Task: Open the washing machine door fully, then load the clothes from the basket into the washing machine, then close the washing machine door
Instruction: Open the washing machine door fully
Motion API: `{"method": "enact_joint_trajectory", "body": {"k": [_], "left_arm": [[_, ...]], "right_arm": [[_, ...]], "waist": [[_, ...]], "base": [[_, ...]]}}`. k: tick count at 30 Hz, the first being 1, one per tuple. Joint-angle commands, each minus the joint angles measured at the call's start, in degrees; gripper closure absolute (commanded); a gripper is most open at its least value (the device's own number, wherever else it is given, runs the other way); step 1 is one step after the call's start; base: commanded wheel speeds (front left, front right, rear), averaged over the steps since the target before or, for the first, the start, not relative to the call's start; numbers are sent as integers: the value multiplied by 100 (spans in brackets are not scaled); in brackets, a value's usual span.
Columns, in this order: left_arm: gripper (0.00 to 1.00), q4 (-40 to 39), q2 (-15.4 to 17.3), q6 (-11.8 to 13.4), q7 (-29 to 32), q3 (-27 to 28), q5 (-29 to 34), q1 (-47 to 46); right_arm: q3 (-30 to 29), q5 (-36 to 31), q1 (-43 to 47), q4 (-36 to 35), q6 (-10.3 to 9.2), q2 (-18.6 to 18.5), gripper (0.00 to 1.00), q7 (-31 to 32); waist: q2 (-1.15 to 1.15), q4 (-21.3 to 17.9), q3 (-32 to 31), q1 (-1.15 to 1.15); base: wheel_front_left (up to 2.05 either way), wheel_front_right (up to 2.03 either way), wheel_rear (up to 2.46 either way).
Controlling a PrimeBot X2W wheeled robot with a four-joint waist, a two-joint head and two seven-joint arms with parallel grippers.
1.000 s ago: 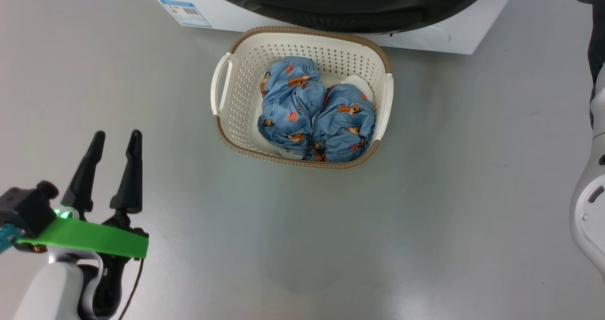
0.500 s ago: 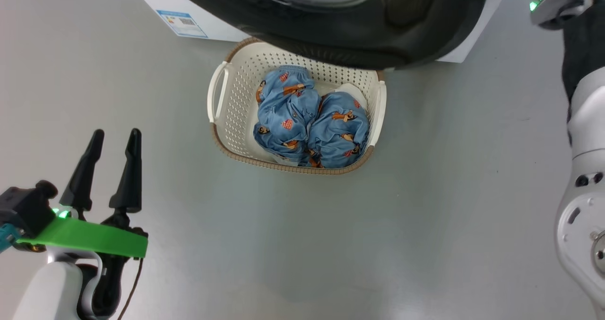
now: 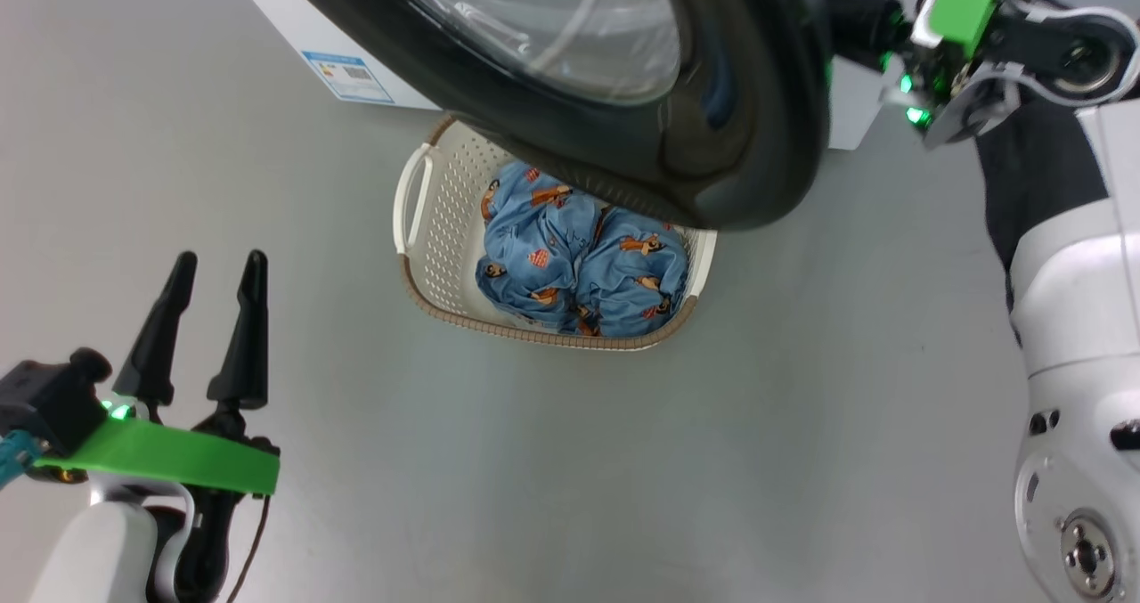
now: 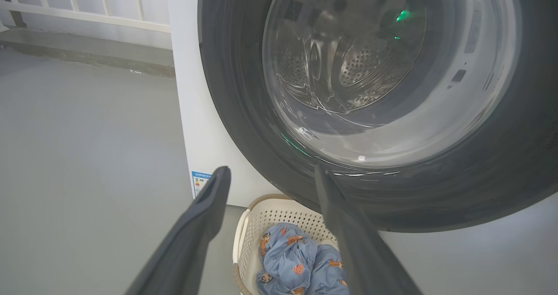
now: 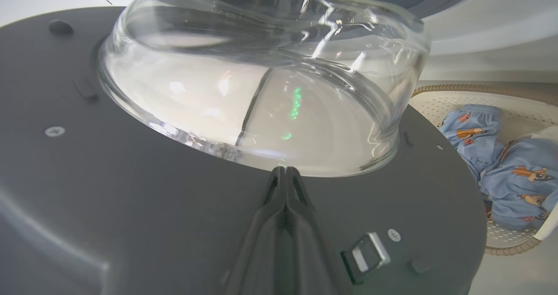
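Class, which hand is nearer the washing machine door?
Right. The right hand, shut, is at the door's inner face beside its glass; the left hand hangs open, apart, over the floor.

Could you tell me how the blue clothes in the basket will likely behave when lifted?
Probably floppy: the clothes lie in creased, rounded bundles, so they should sag and unroll from a pinch. Likely light, being thin-looking fabric. The two bundles touch, so one might drag the other.
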Motion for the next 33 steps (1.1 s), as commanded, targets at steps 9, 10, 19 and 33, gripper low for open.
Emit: {"method": "enact_joint_trajectory", "body": {"k": [9,10,19,33], "left_arm": [[0,-155,252,-14,-36,280,161,146],[0,-154,250,-14,-36,280,170,152],[0,-156,230,-14,-36,278,204,184],[0,-114,198,-14,-36,445,231,218]], "right_arm": [[986,907,778,-705,11,218,100,437],[1087,980,862,-768,11,218,100,452],[2207,1822,1594,-1390,11,218,100,452],[3724,2866,2184,-1955,11,218,100,-244]], "waist": [[0,-15,-309,0],[0,-15,-332,0],[0,19,-448,0],[0,108,-544,0]], "base": [[0,0,0],[0,0,0],[0,0,0],[0,0,0]]}}
